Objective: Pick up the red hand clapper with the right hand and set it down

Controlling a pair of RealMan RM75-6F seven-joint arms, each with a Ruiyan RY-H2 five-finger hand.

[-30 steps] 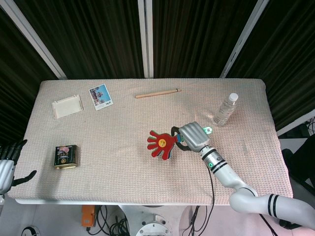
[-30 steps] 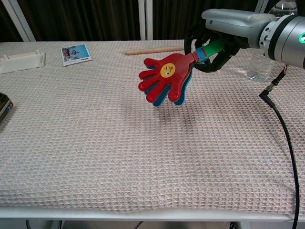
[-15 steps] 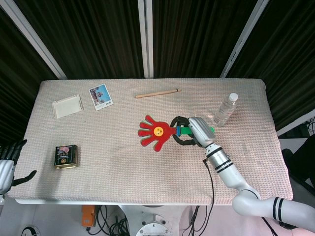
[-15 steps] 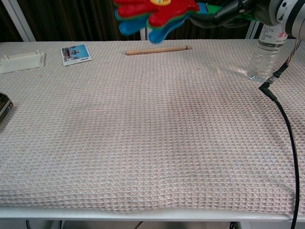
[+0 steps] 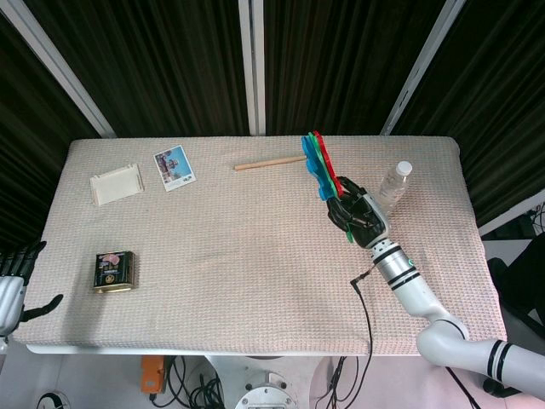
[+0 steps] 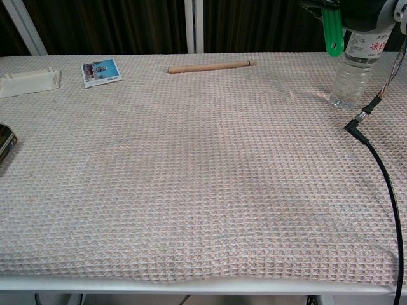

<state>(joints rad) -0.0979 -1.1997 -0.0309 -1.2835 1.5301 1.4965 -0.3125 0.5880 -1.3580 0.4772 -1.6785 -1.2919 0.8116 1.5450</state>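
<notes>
Nearest the robot, the left hand hung off the table's near-left corner, fingers spread and holding nothing, with a small dark tin on the cloth just beyond it. Further in, on the right, the right hand gripped the green handle of the red hand clapper, lifted clear of the table and turned nearly upright (its red and blue palms seen edge-on from the head view). A water bottle stood just beside that hand. Toward the far edge lay a wooden stick, a photo card and a white tray.
</notes>
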